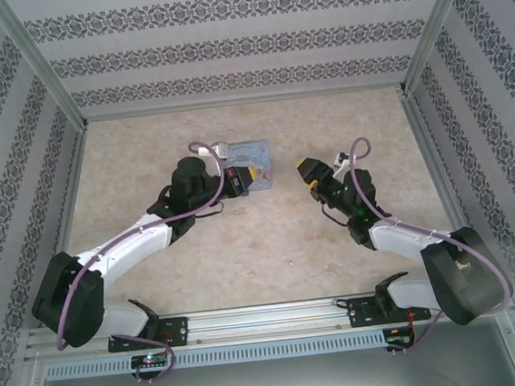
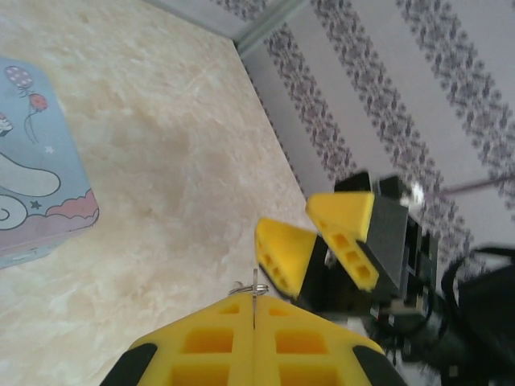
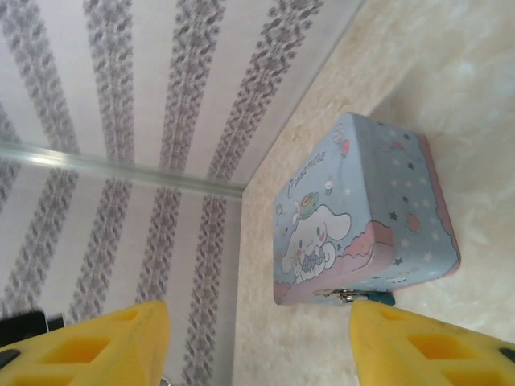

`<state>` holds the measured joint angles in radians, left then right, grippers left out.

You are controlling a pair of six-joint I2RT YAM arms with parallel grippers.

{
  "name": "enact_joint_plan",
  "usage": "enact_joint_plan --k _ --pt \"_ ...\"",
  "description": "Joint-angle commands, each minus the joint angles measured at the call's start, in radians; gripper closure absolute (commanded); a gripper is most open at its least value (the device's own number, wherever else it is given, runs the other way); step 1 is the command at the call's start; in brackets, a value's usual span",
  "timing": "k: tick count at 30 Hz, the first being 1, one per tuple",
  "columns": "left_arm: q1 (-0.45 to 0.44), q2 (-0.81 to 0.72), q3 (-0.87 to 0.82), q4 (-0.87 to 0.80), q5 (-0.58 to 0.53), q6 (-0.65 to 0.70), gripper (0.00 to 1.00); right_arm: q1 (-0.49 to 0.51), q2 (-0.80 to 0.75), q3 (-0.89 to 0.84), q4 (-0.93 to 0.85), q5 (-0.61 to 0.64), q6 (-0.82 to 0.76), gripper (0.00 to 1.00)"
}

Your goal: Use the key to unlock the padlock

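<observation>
My left gripper (image 2: 254,305) is shut on the key (image 2: 255,283), a thin grey blade with a small wire ring that pokes out between the yellow fingertips. From above, this gripper (image 1: 242,179) sits over the near part of the pale blue cartoon tin (image 1: 251,160). My right gripper (image 1: 306,171) is open a little to the right of the tin, facing it. In the right wrist view, the padlock (image 3: 380,298) hangs at the tin's (image 3: 362,209) front latch, bluish with a silvery piece, partly hidden behind my right finger (image 3: 426,346).
The tin (image 2: 32,185) lies on the beige marbled table (image 1: 245,249). Patterned walls with metal corner posts (image 1: 45,72) enclose the back and sides. The open right gripper (image 2: 312,241) hangs close in front of the left one, seen in the left wrist view.
</observation>
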<state>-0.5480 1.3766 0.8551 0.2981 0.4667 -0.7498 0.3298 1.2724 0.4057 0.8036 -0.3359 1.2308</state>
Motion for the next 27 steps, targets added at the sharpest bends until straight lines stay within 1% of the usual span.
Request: enact_joint_plan --k 1,4,7,10,15,20,27 --pt "0.045 0.022 0.07 -0.173 0.184 0.168 1.0 -0.044 0.036 0.077 0.015 -0.31 -0.214 0.4" --pt "0.077 0.062 0.118 -0.209 0.279 0.206 1.0 -0.066 0.075 0.104 0.045 -0.409 -0.271 0.44" --pt "0.105 0.111 0.152 -0.204 0.36 0.208 1.0 -0.073 0.112 0.118 0.11 -0.477 -0.276 0.48" --pt "0.116 0.154 0.174 -0.192 0.41 0.202 1.0 -0.066 0.15 0.139 0.156 -0.52 -0.267 0.51" --pt "0.117 0.208 0.2 -0.126 0.495 0.178 1.0 -0.043 0.211 0.161 0.229 -0.549 -0.234 0.53" --pt "0.119 0.232 0.215 -0.096 0.53 0.161 1.0 -0.009 0.257 0.173 0.28 -0.553 -0.212 0.55" --pt "0.12 0.238 0.217 -0.096 0.533 0.161 1.0 0.009 0.32 0.173 0.383 -0.545 -0.154 0.6"
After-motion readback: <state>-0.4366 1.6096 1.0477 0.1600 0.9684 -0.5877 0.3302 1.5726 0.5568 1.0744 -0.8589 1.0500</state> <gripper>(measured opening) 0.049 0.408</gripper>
